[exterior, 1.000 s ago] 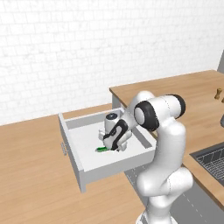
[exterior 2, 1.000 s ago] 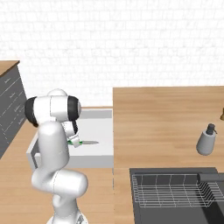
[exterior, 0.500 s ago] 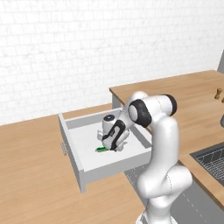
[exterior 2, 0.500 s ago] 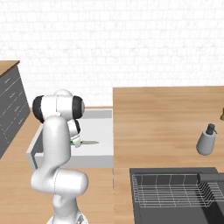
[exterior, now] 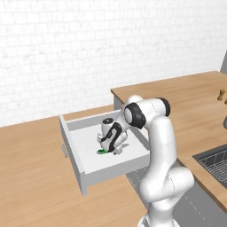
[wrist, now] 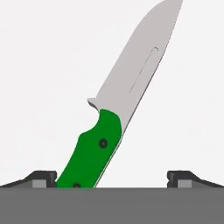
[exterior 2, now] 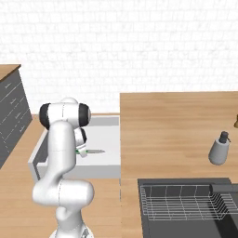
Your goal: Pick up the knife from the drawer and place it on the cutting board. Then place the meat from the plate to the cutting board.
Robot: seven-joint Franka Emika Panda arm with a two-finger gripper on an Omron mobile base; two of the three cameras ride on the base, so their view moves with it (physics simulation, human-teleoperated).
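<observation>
The knife [wrist: 97, 148], with a green handle and a silver-grey blade, lies flat on the pale floor of the open drawer [exterior: 75, 156]. My gripper [wrist: 113, 179] hangs low right above it, open. The butt of the handle sits between the fingertips [wrist: 42, 178], close to the left one, and the blade points away. From the left base the hand [exterior: 111, 139] covers most of the knife [exterior: 102, 152], leaving a bit of green. From the right base the knife [exterior 2: 94, 151] pokes out beside the arm, inside the drawer [exterior 2: 106, 135]. The cutting board, the plate and the meat are out of view.
A wooden counter [exterior: 181, 99] runs along the drawer's right side. A grey soap dispenser [exterior 2: 218, 148] stands on it, near a sink with a wire rack [exterior 2: 186, 204]. Dark cabinet drawers [exterior 2: 9, 107] are at the far left.
The arm's elbow has swung a little to the left while the hand has stayed low over the knife in the drawer. The jaws have stayed open.
</observation>
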